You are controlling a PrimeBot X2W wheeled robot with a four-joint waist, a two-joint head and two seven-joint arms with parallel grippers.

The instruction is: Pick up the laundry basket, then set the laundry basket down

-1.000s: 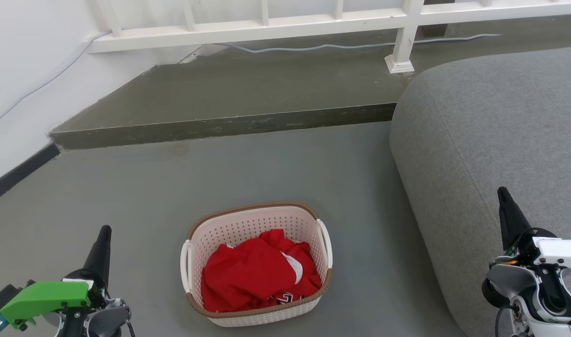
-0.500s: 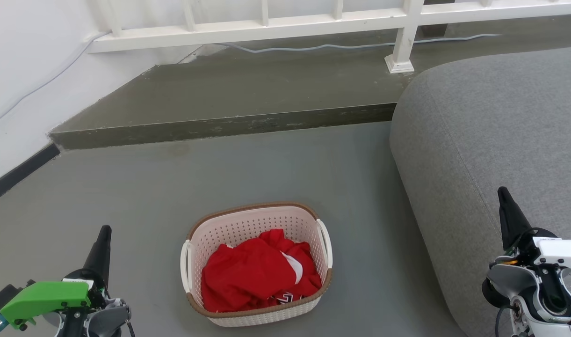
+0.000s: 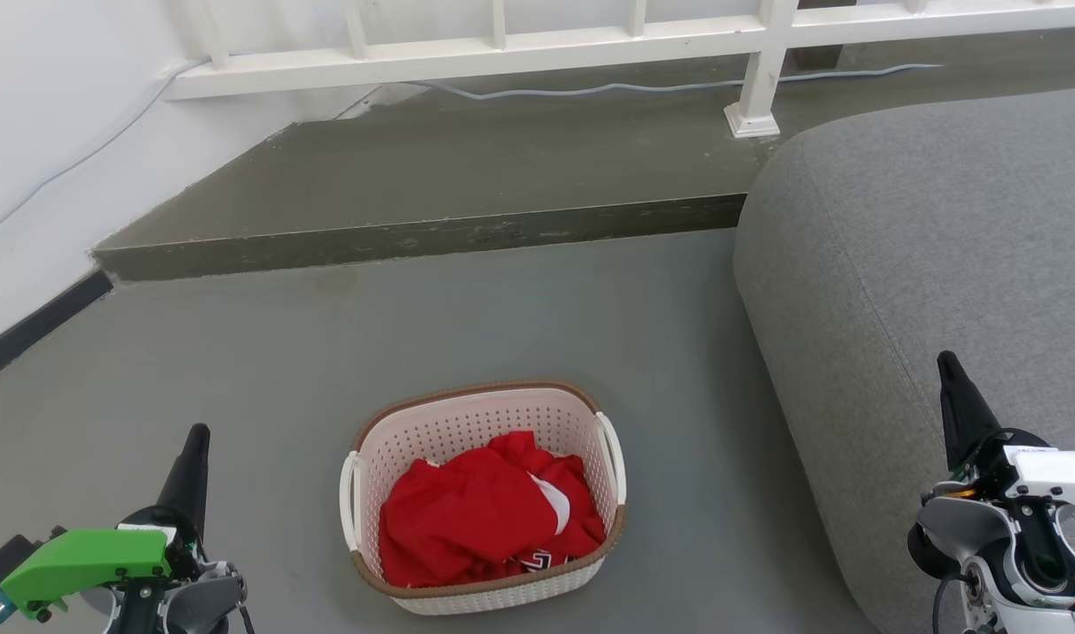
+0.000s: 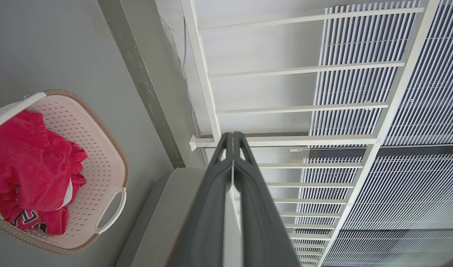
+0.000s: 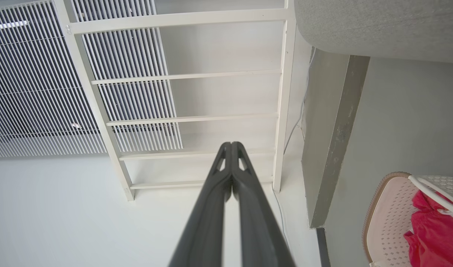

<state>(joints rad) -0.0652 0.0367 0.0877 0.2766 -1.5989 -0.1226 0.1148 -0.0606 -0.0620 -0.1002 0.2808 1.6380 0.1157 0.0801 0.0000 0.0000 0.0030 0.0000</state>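
Basket [image 3: 502,418] sat upright on the grey floor [image 3: 519,299], low centre in head view, between the two grippers and touching neither. Brown rim on top, perforated cream walls, a white handle on each short side: left handle [image 3: 349,502], right handle [image 3: 613,458]. Red garment [image 3: 467,511] was bunched inside, with a white patch and a bit of black-and-white print near the front wall. Left gripper [image 3: 198,431] was at lower left, well apart from the left handle, closed: left wrist view had both fingers [image 4: 211,207] pressed flat together, tips meeting, aimed at the white railing [image 3: 502,44]. Right gripper [image 3: 946,359] was at lower right, in front of the grey sofa [image 3: 924,246] in head view, also closed: right wrist view showed its fingers joined tip to tip. Neither was gripping anything. Sofa was to the right of the basket, apart from it, a strip of floor between. Beyond the basket a dark step [image 3: 414,236] ran across; the railing stood on the raised level with a pale cable [image 3: 590,88] along its foot. White wall [image 3: 44,114] on the left, dark skirting [image 3: 35,326] at its base. Left wrist view caught the basket at its left edge, one handle facing the sofa; right wrist view caught a corner of it at lower right. Slatted panels [image 4: 378,48] sat behind the railing.
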